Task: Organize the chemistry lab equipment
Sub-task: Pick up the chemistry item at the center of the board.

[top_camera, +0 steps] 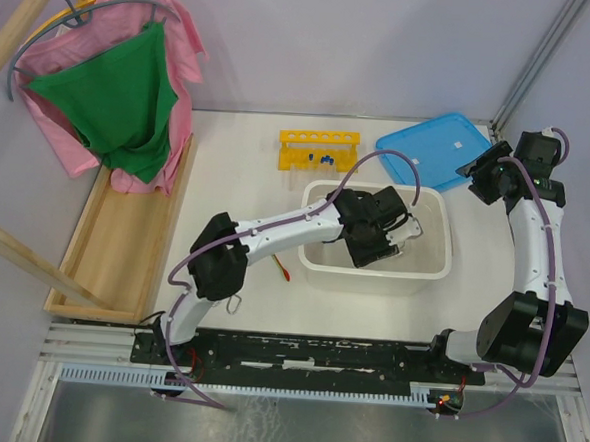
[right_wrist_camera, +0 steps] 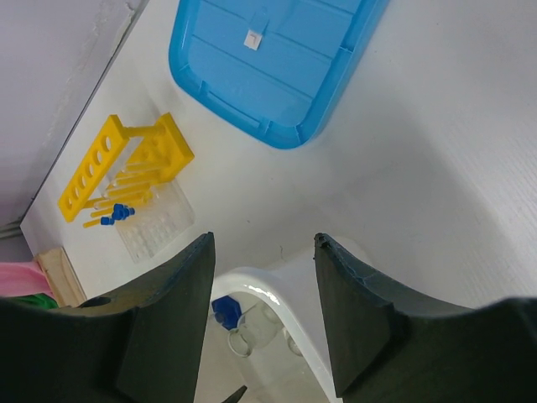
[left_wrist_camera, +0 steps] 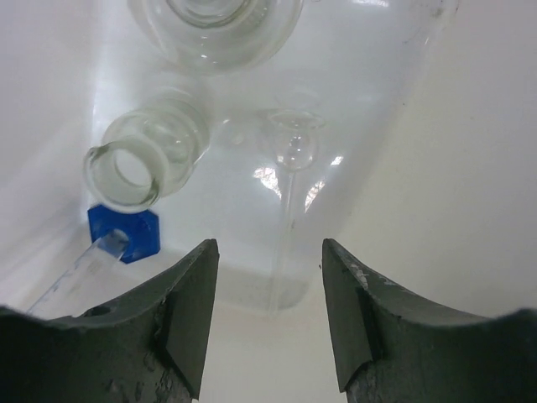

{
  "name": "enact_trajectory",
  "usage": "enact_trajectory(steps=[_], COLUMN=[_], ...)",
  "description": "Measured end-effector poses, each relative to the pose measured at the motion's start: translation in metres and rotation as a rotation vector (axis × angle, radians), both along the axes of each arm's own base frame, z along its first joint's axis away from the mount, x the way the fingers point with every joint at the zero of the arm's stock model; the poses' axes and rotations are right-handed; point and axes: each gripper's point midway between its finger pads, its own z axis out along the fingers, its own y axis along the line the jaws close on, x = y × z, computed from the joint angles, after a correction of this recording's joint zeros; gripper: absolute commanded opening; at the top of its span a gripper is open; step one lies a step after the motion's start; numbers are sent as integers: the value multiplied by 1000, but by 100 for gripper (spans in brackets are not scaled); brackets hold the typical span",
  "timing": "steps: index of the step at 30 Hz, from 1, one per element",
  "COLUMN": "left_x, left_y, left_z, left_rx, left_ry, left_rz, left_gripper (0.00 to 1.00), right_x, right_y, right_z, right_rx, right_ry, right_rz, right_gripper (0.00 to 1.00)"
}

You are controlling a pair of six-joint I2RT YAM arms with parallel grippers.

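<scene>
White tub sits mid-table; left gripper is down inside it, jaws apart, nothing between them. Blue lid lies flat at the far right; right gripper hangs by its near edge, jaws spread, empty. Yellow rack is behind the tub, blue-capped tubes lying at its near side. In the tub: 2 glass flasks, the nearer one upright, mouth toward the gripper; a long-stemmed glass funnel; 1 clear measuring cylinder on a blue base just beside that flask. Thin red rod lies on the table left of the tub.
</scene>
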Motion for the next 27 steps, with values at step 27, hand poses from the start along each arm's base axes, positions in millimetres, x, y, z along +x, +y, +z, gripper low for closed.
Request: enact_trajectory(steps=[27], left_x=[100], left_y=[238], left_z=[161], left_rx=[-332], left_ry=[-293], left_rz=[1203], left_gripper=[50], right_x=[9], right_y=[30], right_z=[-1], right_rx=[8], right_ry=[-13], right_rz=[83], right_gripper=[58])
